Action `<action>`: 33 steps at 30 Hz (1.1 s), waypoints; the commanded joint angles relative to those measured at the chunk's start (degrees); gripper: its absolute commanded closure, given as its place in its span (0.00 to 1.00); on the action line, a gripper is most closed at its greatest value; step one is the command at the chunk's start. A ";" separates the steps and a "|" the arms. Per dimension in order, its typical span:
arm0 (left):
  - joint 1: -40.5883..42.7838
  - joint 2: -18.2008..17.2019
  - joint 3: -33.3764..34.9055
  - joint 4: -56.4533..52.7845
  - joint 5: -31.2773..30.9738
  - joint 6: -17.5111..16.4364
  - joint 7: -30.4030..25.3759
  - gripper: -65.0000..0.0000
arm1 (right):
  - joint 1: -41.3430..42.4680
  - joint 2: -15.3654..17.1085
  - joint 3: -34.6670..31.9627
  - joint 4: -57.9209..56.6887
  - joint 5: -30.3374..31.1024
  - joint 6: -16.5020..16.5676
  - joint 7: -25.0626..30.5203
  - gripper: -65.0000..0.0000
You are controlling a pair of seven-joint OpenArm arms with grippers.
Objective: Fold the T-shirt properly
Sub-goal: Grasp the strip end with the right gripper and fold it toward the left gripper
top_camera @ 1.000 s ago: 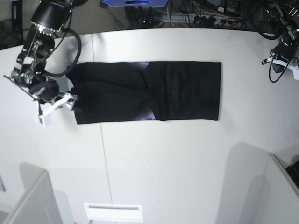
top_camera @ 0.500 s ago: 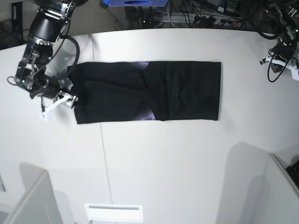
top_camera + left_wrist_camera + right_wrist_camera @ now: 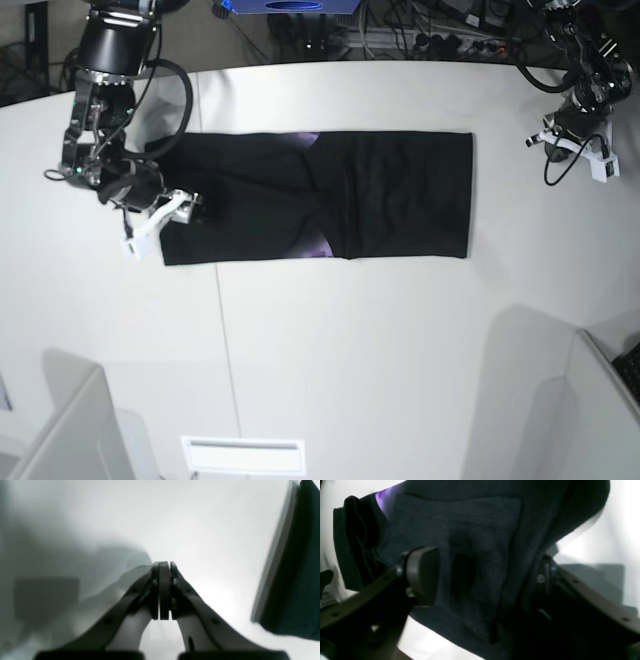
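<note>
The shirt (image 3: 318, 196) lies flat on the table (image 3: 350, 350) as a long black strip, and the right pincer (image 3: 482, 577) straddles its end hem, jaws spread, one pad above the cloth and one past the edge, nothing pinched yet. I'd say slide deeper so both layers sit between the pads before squeezing, otherwise only the top layer lifts. The left pincer (image 3: 162, 590) is clenched on nothing, well away from the shirt.

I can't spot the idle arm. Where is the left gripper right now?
In the base view the left gripper hovers at the far right of the table, jaws shut, clear of the T-shirt.
</note>
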 commanded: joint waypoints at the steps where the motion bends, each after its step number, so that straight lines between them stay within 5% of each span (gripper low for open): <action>1: -0.11 -1.08 1.61 0.96 -0.99 -0.20 -2.37 1.00 | -0.70 0.25 -0.38 -0.64 -2.40 -1.03 -3.39 0.39; 7: -0.99 -1.26 9.43 -0.80 -0.99 -0.20 -4.92 1.00 | -0.26 0.52 -0.21 -0.73 -2.76 -1.21 -2.95 0.74; 10: -2.92 -1.35 12.86 -3.35 -0.99 -0.12 -4.83 1.00 | -0.17 0.60 -0.29 -0.73 -2.76 -1.29 -0.93 1.00; 20: -3.19 -1.26 22.36 -5.10 -0.90 0.06 -5.01 1.00 | -0.17 0.69 -0.56 2.96 -3.99 -1.47 2.85 1.00; 33: -5.56 -1.00 25.52 -4.75 -0.90 0.15 -4.92 1.00 | -4.39 -8.45 -10.23 27.49 -30.27 -1.47 0.74 1.00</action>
